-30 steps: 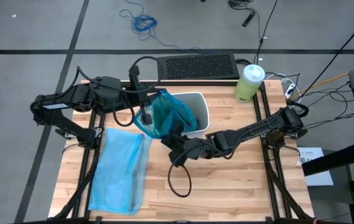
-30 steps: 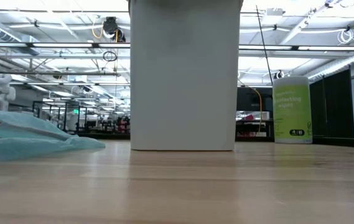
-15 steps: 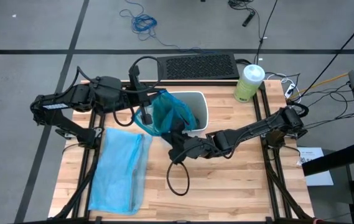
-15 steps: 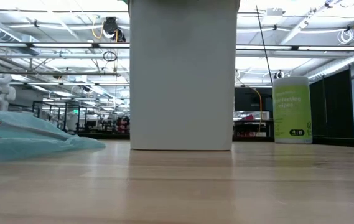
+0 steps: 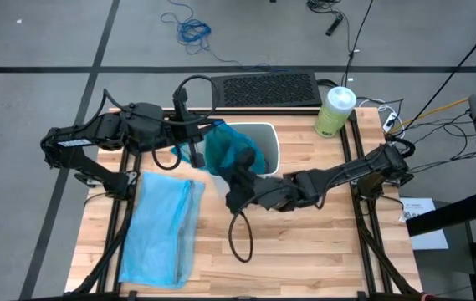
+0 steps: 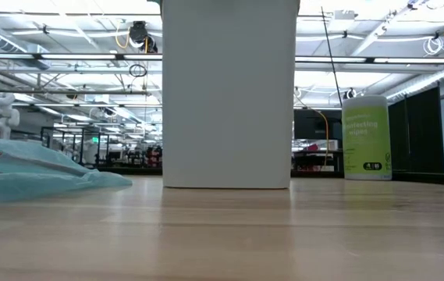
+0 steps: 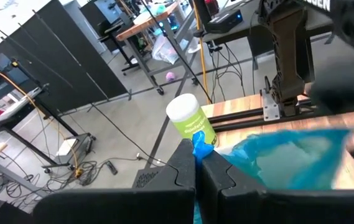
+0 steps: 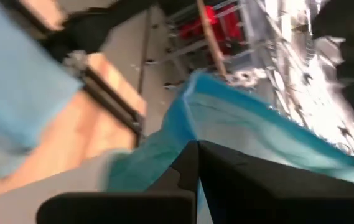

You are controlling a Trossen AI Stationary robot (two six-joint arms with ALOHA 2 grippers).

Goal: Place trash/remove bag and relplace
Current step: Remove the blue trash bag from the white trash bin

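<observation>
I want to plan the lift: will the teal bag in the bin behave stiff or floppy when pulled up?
Probably floppy: the teal bag hangs crumpled over the bin. Likely light and thin. It may slip, since both grippers pinch only its edge.

We see the bag (image 5: 225, 155), thin crinkly teal-green plastic, bunched up and lifted above the white bin (image 5: 264, 142), hanging over the bin's left rim and partly covering its opening. Its upper edge is pulled taut between two pinch points: the left pincer (image 7: 195, 163) is closed on one corner of the film, and the right pincer (image 8: 196, 152) is closed on the near edge. In the wrist views the bag reads as a stretched, translucent blue-green sheet with folds. The replacement bag (image 5: 161, 227), paler sky-blue, lies flat and wrinkled on the desk (image 5: 321, 251) left of the bin, lengthwise toward the near edge. We can't see any trash in these views.
</observation>
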